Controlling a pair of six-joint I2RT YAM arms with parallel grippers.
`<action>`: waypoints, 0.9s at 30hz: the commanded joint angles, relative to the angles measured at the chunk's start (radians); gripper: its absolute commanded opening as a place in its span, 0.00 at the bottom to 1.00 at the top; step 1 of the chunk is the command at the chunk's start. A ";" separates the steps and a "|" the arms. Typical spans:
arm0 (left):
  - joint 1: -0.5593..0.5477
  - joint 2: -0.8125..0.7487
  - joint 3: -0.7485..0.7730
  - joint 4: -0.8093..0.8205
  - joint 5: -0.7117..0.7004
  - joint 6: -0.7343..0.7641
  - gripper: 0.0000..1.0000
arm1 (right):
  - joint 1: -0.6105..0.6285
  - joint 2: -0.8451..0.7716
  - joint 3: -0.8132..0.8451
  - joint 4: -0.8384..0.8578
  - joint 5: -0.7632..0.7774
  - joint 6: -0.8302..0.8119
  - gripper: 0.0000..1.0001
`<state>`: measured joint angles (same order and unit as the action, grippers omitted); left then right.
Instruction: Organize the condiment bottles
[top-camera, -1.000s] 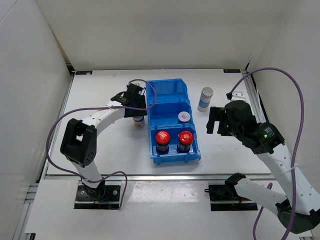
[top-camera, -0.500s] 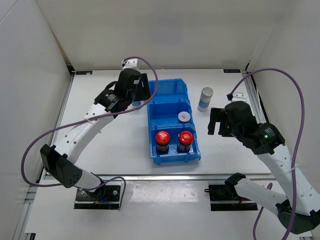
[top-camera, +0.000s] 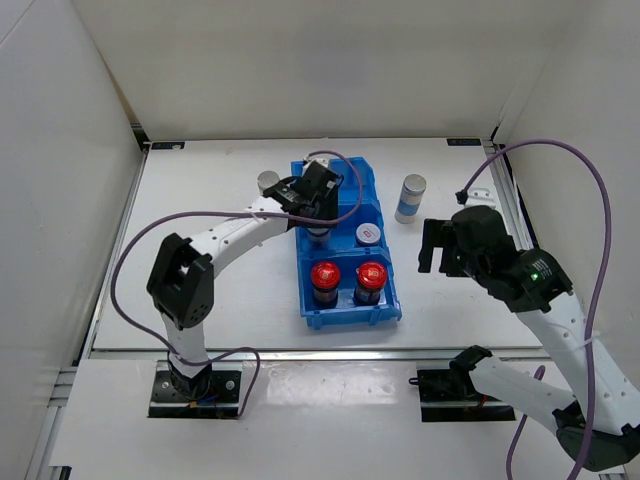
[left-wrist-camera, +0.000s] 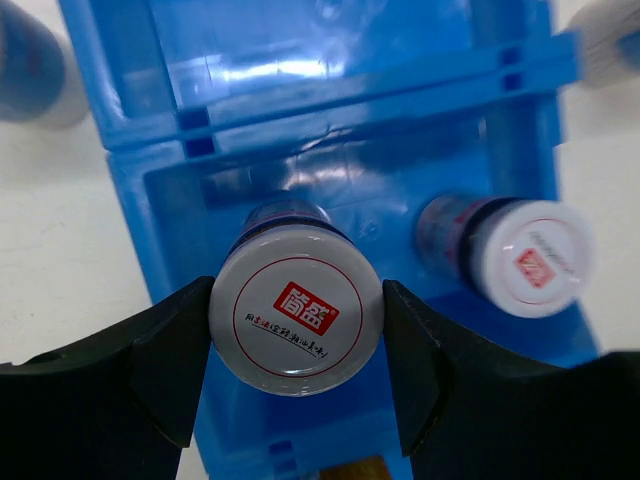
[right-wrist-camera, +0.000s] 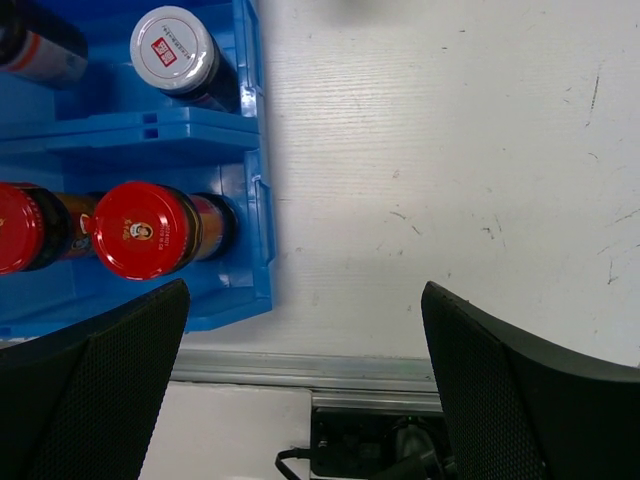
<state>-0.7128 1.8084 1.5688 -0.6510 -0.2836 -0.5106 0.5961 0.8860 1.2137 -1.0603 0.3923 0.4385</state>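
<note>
My left gripper (top-camera: 316, 215) (left-wrist-camera: 297, 325) is shut on a short white-lidded bottle (left-wrist-camera: 296, 322), held upright in the left half of the middle compartment of the blue bin (top-camera: 345, 170). I cannot tell whether it touches the floor. A second white-lidded bottle (top-camera: 368, 233) (left-wrist-camera: 530, 258) stands in the right half. Two red-capped bottles (top-camera: 325, 273) (top-camera: 371, 272) fill the front compartment. One grey-capped bottle (top-camera: 410, 197) stands on the table right of the bin, another (top-camera: 268, 181) left of it. My right gripper (right-wrist-camera: 303, 335) is open and empty, right of the bin.
The bin's back compartment (left-wrist-camera: 330, 90) holds nothing. White walls close the table on three sides. A metal rail (right-wrist-camera: 400, 370) runs along the near edge below my right gripper. My left arm's purple cable (top-camera: 135, 260) loops over the table's left part.
My left gripper lifted the white-lidded bottle from the table left of the bin, swung past the bin's back corner and brought it into the middle compartment. The right arm has stayed still.
</note>
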 joint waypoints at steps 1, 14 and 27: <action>-0.004 -0.043 0.007 0.073 0.010 -0.022 0.11 | -0.001 -0.022 0.010 -0.024 0.029 -0.015 1.00; -0.004 0.057 -0.007 0.100 0.049 -0.002 0.74 | -0.001 0.062 0.010 -0.024 0.060 -0.015 1.00; 0.090 -0.178 0.183 -0.113 0.069 0.208 0.99 | -0.096 0.235 0.142 0.075 0.051 -0.130 1.00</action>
<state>-0.6556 1.7695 1.6882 -0.6983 -0.1967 -0.3977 0.5312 1.0657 1.2800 -1.0668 0.4488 0.3679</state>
